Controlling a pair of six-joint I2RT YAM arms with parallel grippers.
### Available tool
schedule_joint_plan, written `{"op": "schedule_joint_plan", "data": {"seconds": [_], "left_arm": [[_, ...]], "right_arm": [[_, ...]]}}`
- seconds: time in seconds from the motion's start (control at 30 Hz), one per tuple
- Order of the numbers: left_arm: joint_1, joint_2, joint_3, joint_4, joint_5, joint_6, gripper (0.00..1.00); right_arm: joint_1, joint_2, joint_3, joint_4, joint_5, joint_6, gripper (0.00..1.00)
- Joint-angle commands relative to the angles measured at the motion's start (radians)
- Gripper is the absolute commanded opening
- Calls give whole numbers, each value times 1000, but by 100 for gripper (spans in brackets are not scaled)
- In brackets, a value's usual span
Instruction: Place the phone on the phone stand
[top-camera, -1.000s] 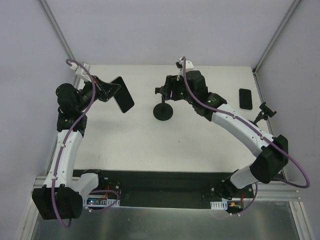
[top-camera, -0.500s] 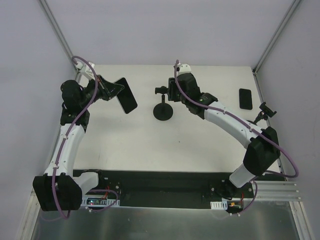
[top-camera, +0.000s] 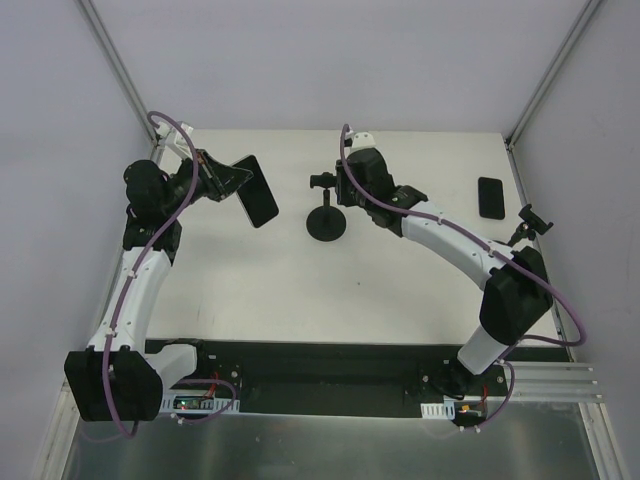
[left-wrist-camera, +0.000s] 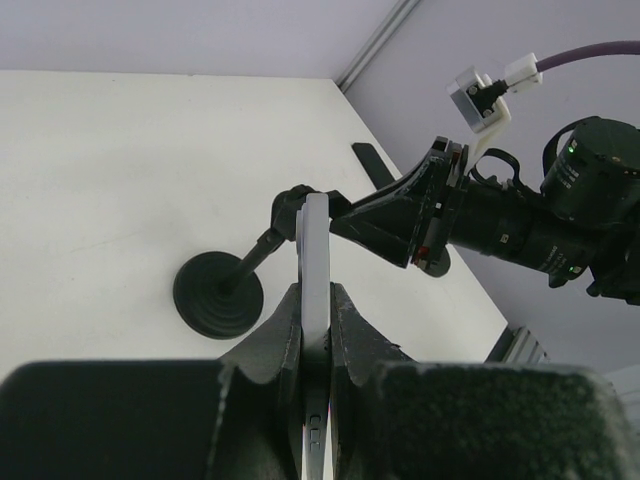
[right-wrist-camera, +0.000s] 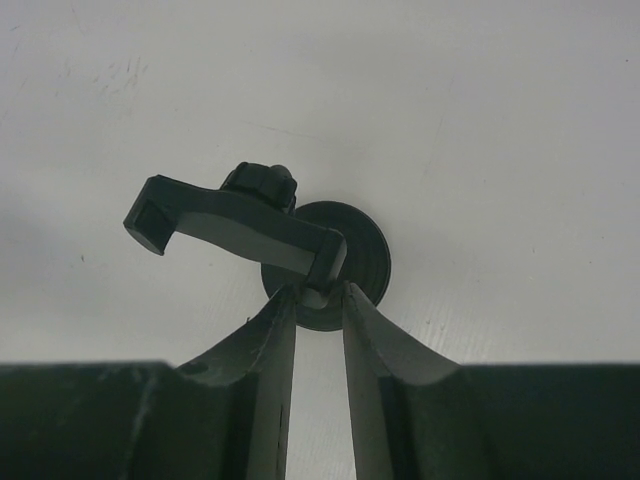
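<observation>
Top external view is showing the left claw (top-camera: 230, 178) clamping the phone (top-camera: 259, 190) by one edge, holding it tilted above the far left of the desk (top-camera: 300, 290), apart from the phone stand (top-camera: 326, 224). Right claw (right-wrist-camera: 318, 296) is part open at the stand by its cradle, its round base resting on the desk at far centre.

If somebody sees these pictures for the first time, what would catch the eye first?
The left gripper holds a phone in the air at the far left. In the middle, the right gripper is part open at the head of the black phone stand. A second phone lies flat at the far right.
</observation>
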Motion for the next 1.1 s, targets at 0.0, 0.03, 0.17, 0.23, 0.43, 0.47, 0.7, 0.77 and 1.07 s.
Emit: {"op": "schedule_joint_plan", "data": {"seconds": [0.0,0.03,0.17,0.23,0.43,0.47,0.7,0.77,1.07], "left_arm": [[-25,-19,10,89,36,-22,0],[-27,-20,7,91,33,-18,0],[-28,-20,4,89,29,-7,0],[-27,-11,7,88,33,-8,0],[-28,-5,12,88,47,-18,0],[-28,-6,11,88,47,-14,0],[-54,3,17,88,59,-10,0],[-56,6,17,88,61,-13,0],[-73,0,20,91,87,5,0]], "right_arm": [[0,-11,57,30,8,-25,28],[-2,-10,59,30,8,-25,29],[0,-2,70,32,-2,-51,31],[-2,1,77,30,-5,-54,31],[-3,21,97,29,4,-74,28],[-3,22,99,27,2,-74,28],[-3,50,126,9,-1,-81,24],[-3,50,128,7,2,-87,28],[-2,62,137,7,-13,-98,1]]}}
